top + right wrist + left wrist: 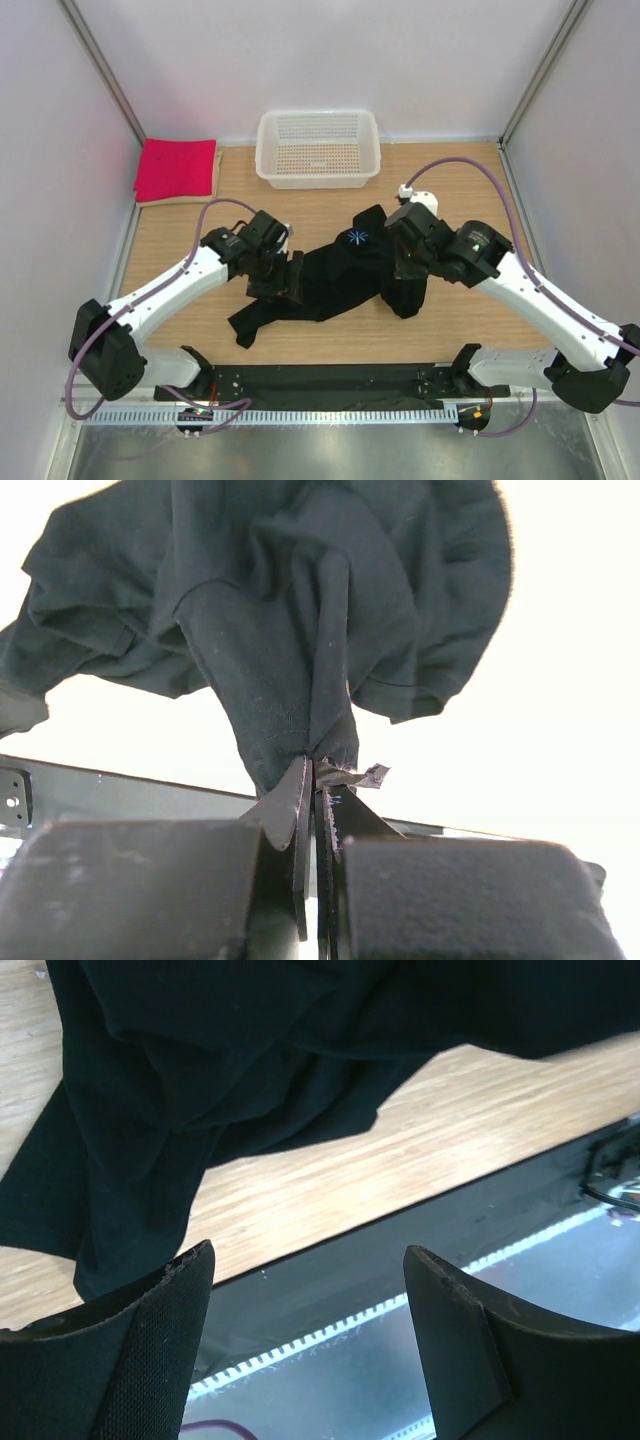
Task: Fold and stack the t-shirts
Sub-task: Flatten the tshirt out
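Three shirts are in view. We see the black t-shirt (pixel 330 285) lying crumpled across the middle of the tabletop (pixel 460 320), between the two arms, with its small blue mark (pixel 354 238) facing up near the far side of the cloth. Our right gripper (pixel 312 770) is pinched tight on a fold of this shirt; in the right wrist view the cloth gathers into the closed fingertips and spreads out bunched beyond them. Our left gripper (pixel 308 1260) stands wide, its fingers (pixel 150 1360) well apart with nothing between them, and the shirt's dark cloth lies on the wood beyond the tips. From above, that gripper sits at the left part of the shirt, over the cloth. At the far left corner the pink-red t-shirt (pixel 177 168) lies folded flat on top of the beige t-shirt (pixel 175 201), of which only a narrow edge shows. A white mesh basket (pixel 318 178) stands at the far edge, apart from all three shirts.
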Motion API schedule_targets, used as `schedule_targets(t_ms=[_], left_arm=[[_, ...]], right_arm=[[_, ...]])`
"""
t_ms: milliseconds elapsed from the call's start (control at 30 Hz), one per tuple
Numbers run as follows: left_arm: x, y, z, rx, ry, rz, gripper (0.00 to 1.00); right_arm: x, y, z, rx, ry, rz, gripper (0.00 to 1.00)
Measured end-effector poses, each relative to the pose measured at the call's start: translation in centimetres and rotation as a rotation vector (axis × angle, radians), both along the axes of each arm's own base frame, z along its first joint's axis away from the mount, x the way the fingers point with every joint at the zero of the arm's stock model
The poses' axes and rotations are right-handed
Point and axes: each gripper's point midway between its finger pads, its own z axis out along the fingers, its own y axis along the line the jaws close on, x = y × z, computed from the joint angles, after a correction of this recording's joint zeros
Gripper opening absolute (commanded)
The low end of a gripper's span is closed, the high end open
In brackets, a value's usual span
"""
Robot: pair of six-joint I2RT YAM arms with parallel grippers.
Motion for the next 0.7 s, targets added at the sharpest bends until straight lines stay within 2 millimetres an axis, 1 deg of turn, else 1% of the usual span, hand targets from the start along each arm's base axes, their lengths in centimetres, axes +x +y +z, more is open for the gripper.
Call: schedule_targets(t_ms=[133,200,267,367,467,533,633,700], left_arm=[[-0.2,-0.2,-1.5,0.063,0.015,-0.024,0.77],[-0.3,-0.3,-1.9,0.081,0.015,-0.033,0.77],[-0.3,-0.2,-2.0,0.094,0.005,-0.036,0.76],[0.1,0.2,-2.1,0.122,-0.020,-0.022,0.77],[0.9,1.2,-1.7,0.159,-0.079,0.014,0.76],[1.4,1.8,-0.9,0.162,-0.127,0.038,0.76],[1.8,2.3,0.6,0.145,-0.189,0.076,0.75],[1.9,2.5,1.3,0.132,-0.218,0.089,0.74]], right_arm=[[0.4,-1.9,3.3,-0.028,-0.061,-0.049,0.01],[1.4,-2.6,6.4,-0.015,-0.143,-0.084,0.01],[2.3,-3.4,9.1,-0.001,-0.224,-0.120,0.01],[3.6,-5.5,12.8,-0.007,-0.342,-0.208,0.01],[5.1,-8.0,15.6,-0.047,-0.436,-0.318,0.01],[5.7,-9.6,16.3,-0.092,-0.460,-0.362,0.01],[6.2,-12.9,16.4,-0.183,-0.455,-0.429,0.01],[6.4,-14.5,16.4,-0.233,-0.442,-0.456,0.01]])
